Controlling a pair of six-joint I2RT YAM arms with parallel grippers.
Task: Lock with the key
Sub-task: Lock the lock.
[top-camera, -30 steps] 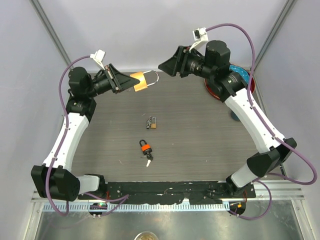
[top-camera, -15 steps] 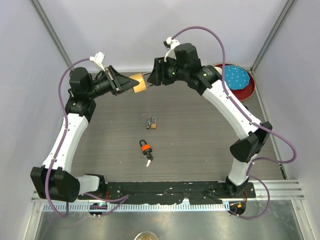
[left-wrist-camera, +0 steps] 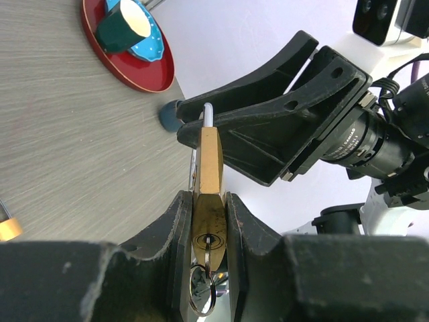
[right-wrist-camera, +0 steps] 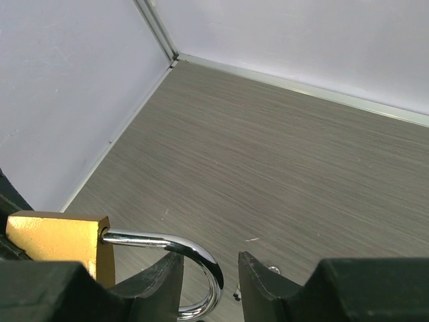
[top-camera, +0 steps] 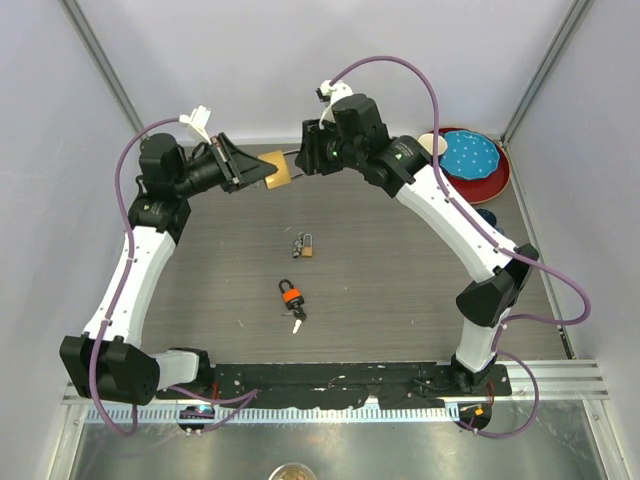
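Left tool [left-wrist-camera: 209,201] clamps the brass padlock [left-wrist-camera: 210,161] by its body, aloft over the bench's [right-wrist-camera: 281,154] far edge, with a key ring [left-wrist-camera: 201,298] hanging beneath. Right tool [right-wrist-camera: 210,260] stands narrowly parted astride the shackle [right-wrist-camera: 161,239], not clamped.

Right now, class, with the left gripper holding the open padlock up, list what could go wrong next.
1. The right gripper stands open around the curved shackle; closing, it may slip off.
2. The left gripper pinches the brass padlock only at its keyhole end, so a push could twist it loose.
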